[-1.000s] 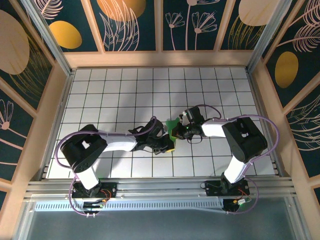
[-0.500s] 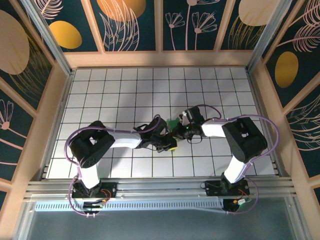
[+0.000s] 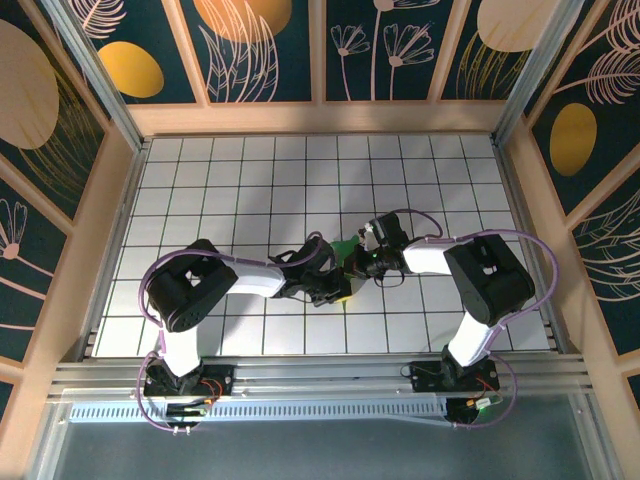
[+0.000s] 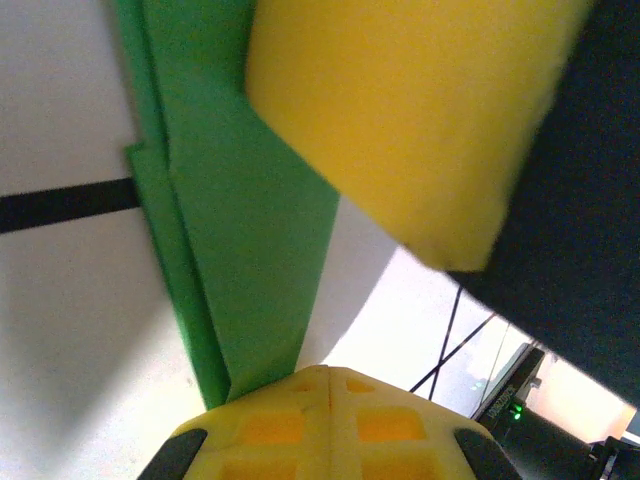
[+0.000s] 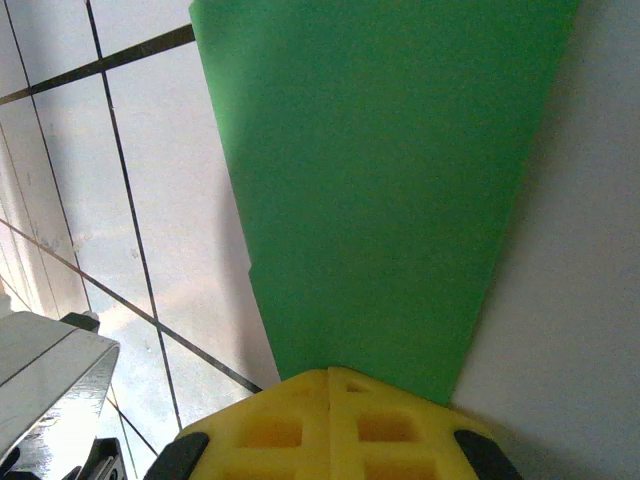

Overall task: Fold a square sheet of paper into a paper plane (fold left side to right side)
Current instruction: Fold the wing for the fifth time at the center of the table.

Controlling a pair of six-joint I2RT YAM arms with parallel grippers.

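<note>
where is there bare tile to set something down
Free: the far white tile rows along the wooden back wall, and the near row along the metal rail. Crowded: the middle, where the left arm's yellow fingers and the right arm's yellow fingers rest shut on the folded bright green paper sheet.

Twin white-and-black robot arms
Left arm (image 3: 250, 278) and right arm (image 3: 425, 260): white links, black joints, purple cables (image 3: 552, 268); left gripper (image 4: 328, 372) and right gripper (image 5: 330, 375) yellow, grid-moulded.

White tiled tabletop (image 3: 240, 170) w/ black grid lines, boxed in by pale wood frame (image 3: 320, 118). Dark teal wall panels (image 3: 260, 50) at back & sides, w/ gold ovals, line-drawn flowers. Alu rail (image 3: 320, 375) along near edge; perforated strip (image 3: 300, 410) just below.
</note>
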